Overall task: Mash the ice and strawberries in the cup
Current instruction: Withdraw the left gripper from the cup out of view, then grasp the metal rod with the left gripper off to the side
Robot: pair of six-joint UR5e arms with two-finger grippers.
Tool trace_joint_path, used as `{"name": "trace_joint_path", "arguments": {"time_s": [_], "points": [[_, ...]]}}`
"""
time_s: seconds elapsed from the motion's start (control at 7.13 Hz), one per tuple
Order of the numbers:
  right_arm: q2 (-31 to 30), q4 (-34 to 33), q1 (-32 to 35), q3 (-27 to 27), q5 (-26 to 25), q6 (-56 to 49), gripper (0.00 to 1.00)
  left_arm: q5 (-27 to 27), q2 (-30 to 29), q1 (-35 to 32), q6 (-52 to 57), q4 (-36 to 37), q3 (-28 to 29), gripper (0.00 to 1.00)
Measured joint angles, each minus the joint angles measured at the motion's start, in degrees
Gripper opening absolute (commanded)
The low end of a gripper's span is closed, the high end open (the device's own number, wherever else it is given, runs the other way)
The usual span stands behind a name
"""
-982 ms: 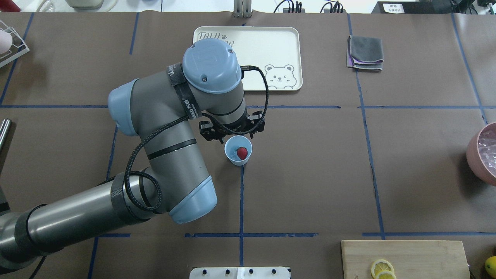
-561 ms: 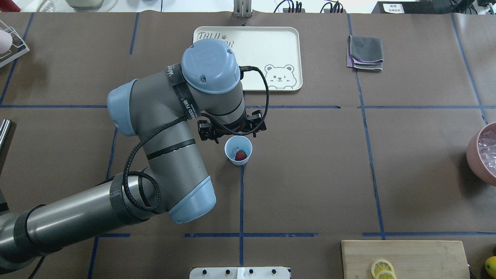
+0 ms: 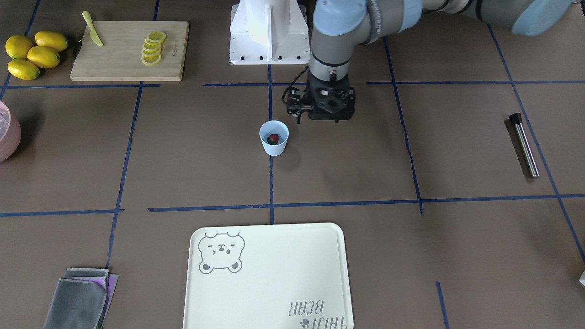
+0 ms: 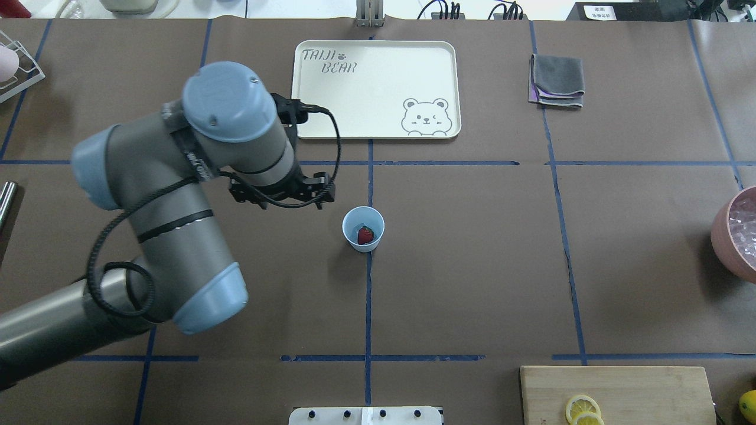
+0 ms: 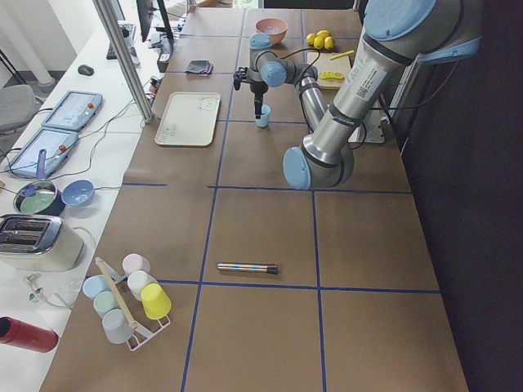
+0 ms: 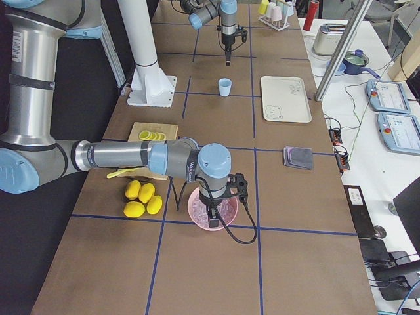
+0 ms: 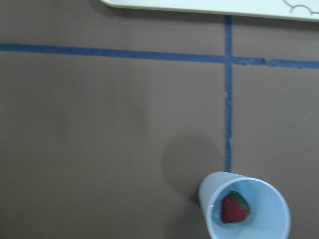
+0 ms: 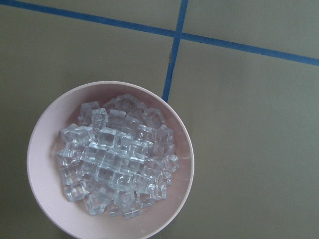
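The strawberry (image 4: 365, 235) lies at the bottom of the cup (image 4: 352, 223), which stands upright near the table's middle. Whether any cube sits beside it is unclear. In the overhead view the left gripper (image 4: 282, 196) hangs at the cup's 10 o'clock, apart from it. Its jaws look spread, since black linkage juts out on both sides of the wrist, and it holds nothing. The ice (image 8: 114, 159) is heaped in the pink bowl (image 8: 45, 149) far out at the cup's 3 o'clock, with the right gripper (image 6: 211, 213) above it; whether that one is spread or pressed together I cannot tell. The step in hand looks like fetching ice. The right gripper should drop straight onto one cube high on the heap and pinch lightly, since ice is slippery. It should release low over the cup's mouth so the light cup does not tip. Compared with 0.6 s ago, the left gripper has left the cup's rim at 11 o'clock and swung toward 9 o'clock, uncovering the lettering on the tray (image 4: 378, 88); the cup has not shifted.
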Motion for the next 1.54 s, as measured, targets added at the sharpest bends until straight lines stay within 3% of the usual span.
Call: {"name": "trace_joint_path", "arguments": {"time_s": [0.42, 0.7, 1.26, 1.54], "points": [[-0.17, 0.0, 0.0, 0.08, 0.05, 0.08, 0.99, -10.71, 18.58, -16.06, 24.31, -2.34, -3.64, 1.0], [-0.21, 0.09, 0.0, 0.16, 0.09, 0.08, 0.99, -13.71, 28.54, -25.75, 36.66, -3.62, -3.49, 1.0], [-0.96, 1.95, 0.0, 0.05, 0.03, 0.11, 0.99, -18.44, 39.15, -37.82, 52.36, -6.32, -1.03, 1.0], [-1.13, 2.01, 0.0, 0.42, 0.05, 0.23, 0.99, -18.9, 41.4, -38.79, 52.14, -15.84, 5.17, 1.0]]}}
